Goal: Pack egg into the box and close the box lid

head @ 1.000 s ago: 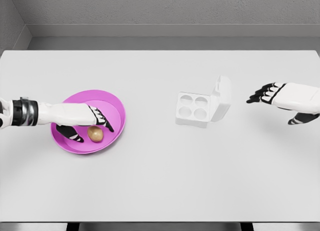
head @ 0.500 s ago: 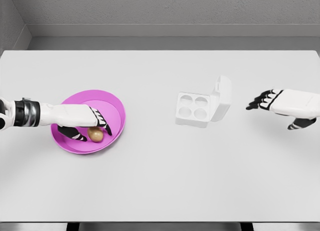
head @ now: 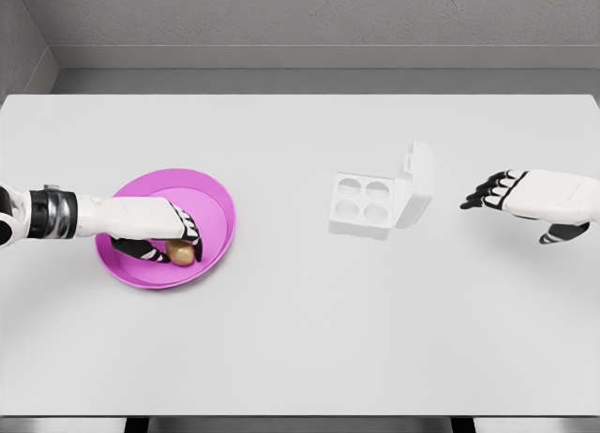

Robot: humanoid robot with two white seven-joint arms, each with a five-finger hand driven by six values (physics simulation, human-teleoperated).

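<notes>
Closing since a second ago, the left hand (head: 155,238) now curls its fingers around the egg (head: 182,253) in the pink bowl (head: 217,213), ready to lift. Farther back on the worktop (head: 300,339), the box (head: 364,205) stands open-lidded, awaiting it; beside it the right hand (head: 525,197) hovers relaxed, empty.

We see a brown egg (head: 183,254) lying in a shallow magenta bowl (head: 214,208) at the left of the table (head: 300,339), partly covered by dark fingertips closed around it. Well apart to the right sits the white box (head: 363,205), four round hollows bare, its lid (head: 417,183) raised upright along the right side.
</notes>
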